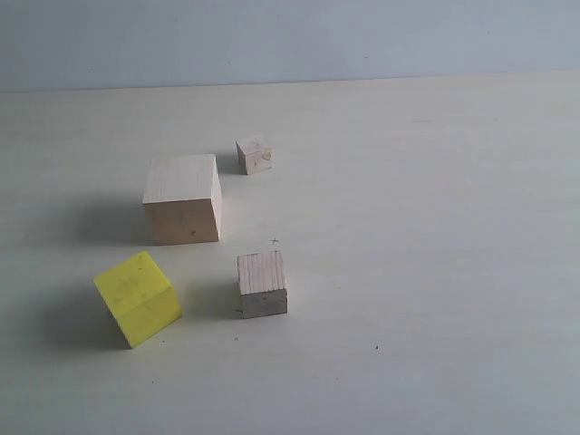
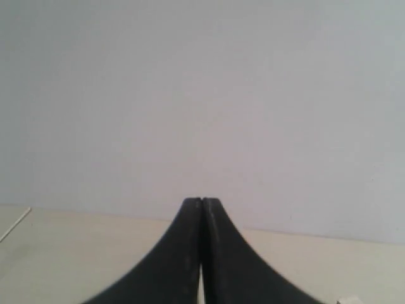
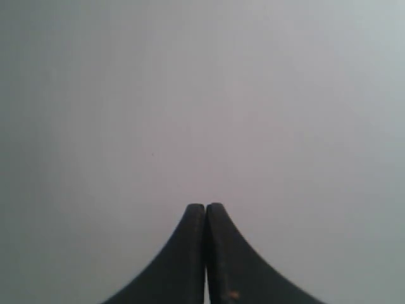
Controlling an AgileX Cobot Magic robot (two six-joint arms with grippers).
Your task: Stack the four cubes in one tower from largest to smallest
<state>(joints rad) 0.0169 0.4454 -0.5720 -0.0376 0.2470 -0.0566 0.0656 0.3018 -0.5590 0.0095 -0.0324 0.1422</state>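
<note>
All four cubes lie apart on the pale table (image 1: 435, 272) in the exterior view, none stacked. The largest pale wood cube (image 1: 182, 198) sits left of centre. The bright yellow cube (image 1: 138, 298) is in front of it, turned at an angle. A smaller pale wood cube (image 1: 262, 284) rests to the right of the yellow one. The tiny pale wood cube (image 1: 255, 154) is behind the largest, slightly right. Neither arm shows in the exterior view. My left gripper (image 2: 201, 201) is shut on nothing, facing a grey wall. My right gripper (image 3: 205, 206) is also shut and holds nothing.
A grey wall (image 1: 290, 41) stands behind the table's far edge. The left wrist view shows a strip of pale table (image 2: 76, 247) below the wall. Only cubes stand on the table in the exterior view.
</note>
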